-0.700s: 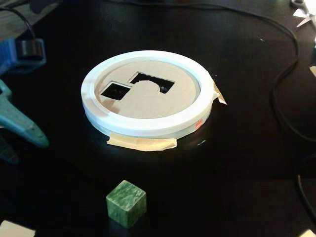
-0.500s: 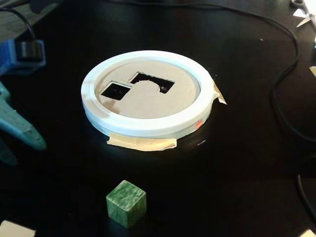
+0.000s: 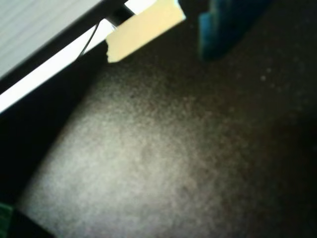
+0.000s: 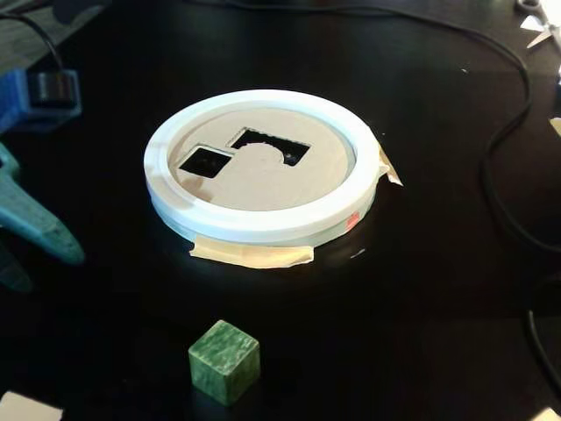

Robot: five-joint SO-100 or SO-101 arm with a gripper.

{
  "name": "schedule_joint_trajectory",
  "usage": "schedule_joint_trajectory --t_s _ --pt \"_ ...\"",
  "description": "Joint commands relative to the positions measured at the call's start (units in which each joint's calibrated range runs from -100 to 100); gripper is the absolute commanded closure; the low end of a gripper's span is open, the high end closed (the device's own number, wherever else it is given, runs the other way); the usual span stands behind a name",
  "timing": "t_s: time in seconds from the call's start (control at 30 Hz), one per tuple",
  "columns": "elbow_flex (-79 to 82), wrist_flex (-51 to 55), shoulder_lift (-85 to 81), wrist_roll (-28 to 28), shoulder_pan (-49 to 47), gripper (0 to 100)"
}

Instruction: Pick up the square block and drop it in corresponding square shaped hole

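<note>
The square block (image 4: 223,360), a green marbled cube, sits alone on the black table near the front. Behind it lies the tan round panel in its white ring (image 4: 263,224). The square shaped hole (image 4: 206,161) is the small dark cutout on the panel's left. My gripper (image 4: 63,246) enters at the left edge of the fixed view as two teal fingers (image 4: 35,224), well left of the block and clear of the ring. In the wrist view a blurred blue finger (image 3: 228,25) hangs over bare table with nothing against it. A green sliver (image 3: 4,215) shows at that view's bottom-left corner.
A larger irregular cutout (image 4: 270,145) lies right of the square hole. Tan tape (image 4: 252,254) holds the ring down at its front. Black cables (image 4: 504,132) run along the right side. A blue clamp (image 4: 35,96) stands at the back left. A pale tape piece (image 3: 143,29) marks the table edge.
The teal fingers at the left edge have drifted only slightly. The block and the ring have not moved.
</note>
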Motion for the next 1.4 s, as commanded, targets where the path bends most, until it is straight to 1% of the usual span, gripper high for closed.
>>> schedule_joint_trajectory --t_s 0.0,0.37,0.5,0.7,0.83,0.97,1.0,1.17,1.2,1.33,1.37 --pt "-0.12 -1.75 -0.53 0.1 0.82 8" --pt "-0.21 -1.85 -0.53 0.1 0.82 8" --pt "-1.4 -1.95 -0.53 0.05 -0.93 8" --pt "-8.14 -8.18 -0.53 -0.05 -1.05 8" --pt "-11.23 -8.88 -0.53 -0.05 -1.05 8" --pt "-18.25 -8.88 1.61 -0.1 -1.18 8" --pt "-20.16 -8.88 3.41 -0.1 -1.18 8" --pt "-37.92 -8.98 27.5 -0.1 -1.18 8" --pt "-45.93 -8.78 37.62 -0.1 -1.18 8" --pt "-62.96 -7.57 57.77 -0.15 -1.18 8" --pt "-69.89 -7.37 66.64 -0.2 -1.3 8"
